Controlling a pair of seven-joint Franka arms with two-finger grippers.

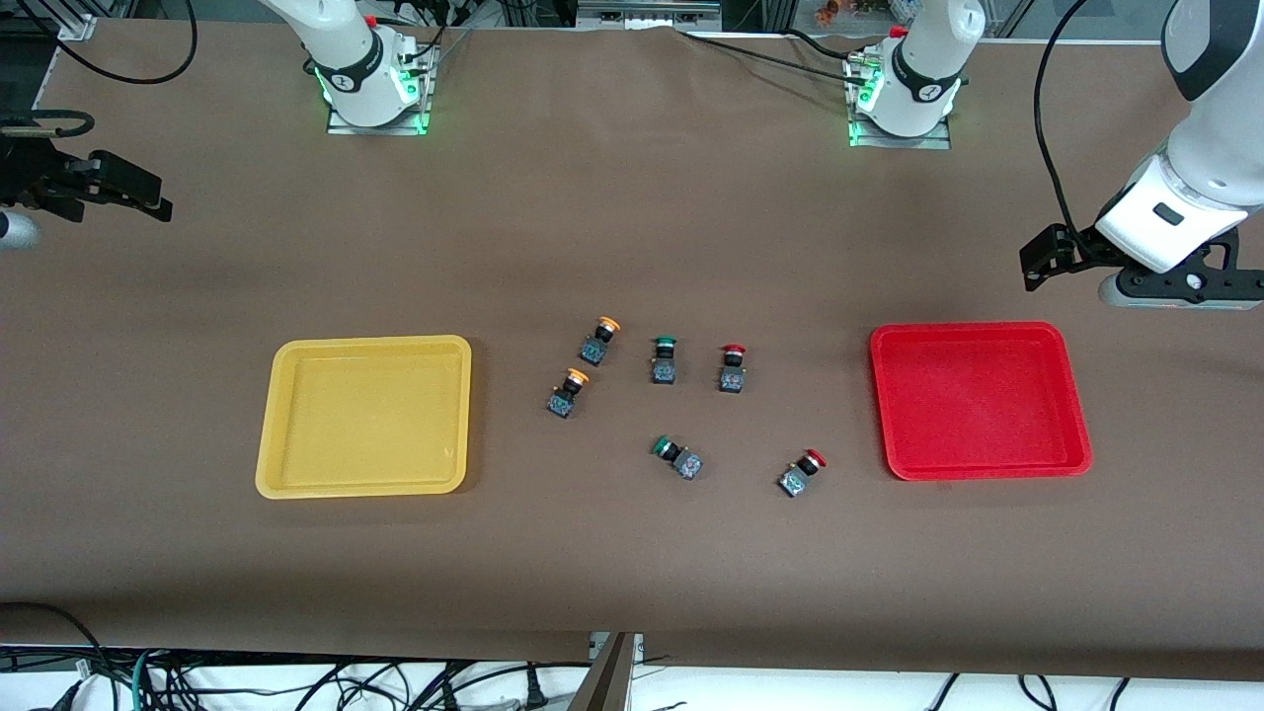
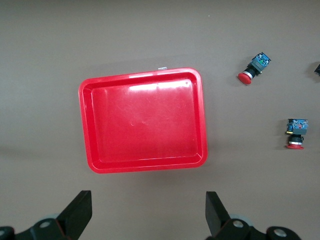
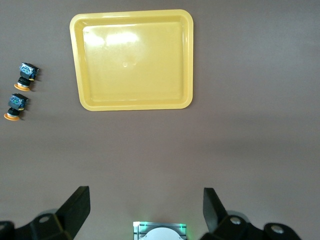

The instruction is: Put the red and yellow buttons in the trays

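Brown matte cloth covers the table (image 1: 632, 553), flat with faint creases. Yellow tray (image 1: 286, 395) sits toward the right arm's end, red tray (image 1: 889, 415) toward the left arm's end; both shallow glossy plastic, rectangular, rounded corners, raised rims, nothing in them. Left gripper (image 2: 149, 212) hangs over bare cloth by the red tray, dark fingers (image 2: 79, 210) spread wide, holding nothing. Right gripper (image 3: 145, 210) hangs over bare cloth by the yellow tray, fingers (image 3: 77, 205) spread wide too, holding nothing.

Six small switches lie between the trays, each a dark blocky body with a round cap. Two yellow buttons (image 1: 597, 342) (image 1: 567, 393) lie tilted just beside each other, closest to the yellow tray. One red button (image 1: 732, 367) lies on its side mid-table; second red button (image 1: 802, 473) lies tilted, nearer the camera and near the red tray's corner. One green button (image 1: 664, 359) lies on its side between the yellow pair and the mid-table red one; another green button (image 1: 677, 456) lies on its side nearer the camera. All well apart from both trays, none touching.
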